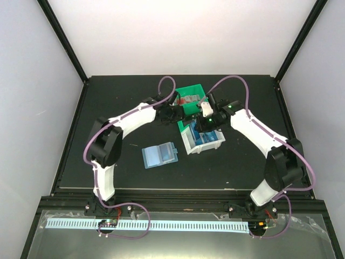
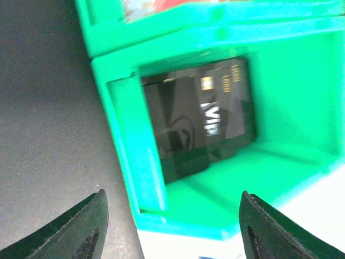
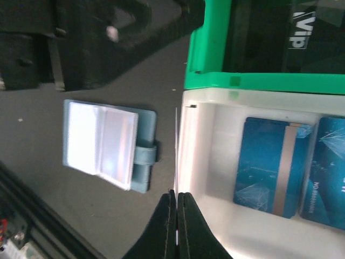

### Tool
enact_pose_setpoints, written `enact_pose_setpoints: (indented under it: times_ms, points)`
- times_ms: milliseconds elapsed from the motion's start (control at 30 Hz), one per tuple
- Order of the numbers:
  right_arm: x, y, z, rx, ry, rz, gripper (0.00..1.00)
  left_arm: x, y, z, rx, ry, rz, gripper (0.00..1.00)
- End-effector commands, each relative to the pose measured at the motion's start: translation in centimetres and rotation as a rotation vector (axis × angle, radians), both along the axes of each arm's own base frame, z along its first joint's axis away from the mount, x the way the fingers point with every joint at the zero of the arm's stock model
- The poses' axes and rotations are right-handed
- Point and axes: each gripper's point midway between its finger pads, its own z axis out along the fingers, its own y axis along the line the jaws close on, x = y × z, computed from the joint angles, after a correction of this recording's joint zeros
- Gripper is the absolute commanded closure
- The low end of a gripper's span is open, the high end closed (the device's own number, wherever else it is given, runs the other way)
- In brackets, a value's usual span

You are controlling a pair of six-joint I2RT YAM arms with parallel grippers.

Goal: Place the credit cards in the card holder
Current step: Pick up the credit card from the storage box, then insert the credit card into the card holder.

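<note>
The right gripper (image 3: 176, 197) is pinched tight on one thin card (image 3: 176, 141). The card is seen from its edge, so it looks like a thin pale line sticking out past the fingertips. Its color cannot be told in the right wrist view.

The card holder (image 3: 108, 143) lies open and flat on the dark table (image 1: 108, 108). Its clear sleeves face up and its little tab points toward the white bin (image 3: 197, 151). In the right wrist view the holder is off to one side of the held card, and the white bin is on the other side. The card is not touching the holder. From above, the holder lies near the white bin, closer to the arm bases than both grippers.

Two blue cards (image 3: 267, 167) lie flat inside the white bin.

The left gripper (image 2: 171, 195) is spread wide with nothing between its fingers. It hangs over the green bin (image 2: 135, 156), which sits right against the white bin. A dark card (image 2: 199, 118) with pale letters lies in the bottom of the green bin, a little past the open fingertips. The fingers are not touching it.
</note>
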Motion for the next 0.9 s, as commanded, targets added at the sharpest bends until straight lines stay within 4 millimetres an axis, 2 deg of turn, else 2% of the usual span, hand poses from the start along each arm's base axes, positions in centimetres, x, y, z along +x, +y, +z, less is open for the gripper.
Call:
enact_pose_setpoints:
  times_ms: [0, 133, 300, 433, 533, 667, 767, 867]
  points:
    - [-1.3, 1.6, 2.7, 0.123, 0.014, 0.050, 0.99, -0.4, 1.2, 6.0, 0.007, -0.153, -0.046, 0.30]
    - [-0.9, 3.8, 4.0, 0.265, 0.014, 0.043, 0.99, -2.3, 4.8, 6.9, 0.067, -0.185, -0.002, 0.30]
    - [-0.8, 8.0, 3.6, 0.386, 0.048, 0.063, 0.99, -6.8, 9.6, 5.2, 0.088, -0.132, 0.030, 0.31]
    - [-2.3, 11.0, 1.2, 0.400, 0.099, 0.089, 0.99, -11.2, 11.9, 2.6, 0.058, -0.066, 0.015, 0.36]
    - [-3.9, 12.7, -0.6, 0.398, 0.123, 0.106, 0.99, -13.6, 12.8, 0.9, 0.033, -0.027, 0.011, 0.42]
    - [-5.0, 13.8, -3.9, 0.371, 0.165, 0.093, 0.99, -15.0, 13.7, -0.8, 0.016, -0.015, 0.025, 0.47]
    - [-5.1, 13.6, -6.6, 0.340, 0.179, 0.059, 0.99, -15.5, 14.9, -3.0, 0.043, 0.014, 0.069, 0.54]
    - [-5.3, 13.3, -8.9, 0.324, 0.191, 0.042, 0.99, -15.7, 15.0, -4.8, 0.034, 0.051, 0.093, 0.59]
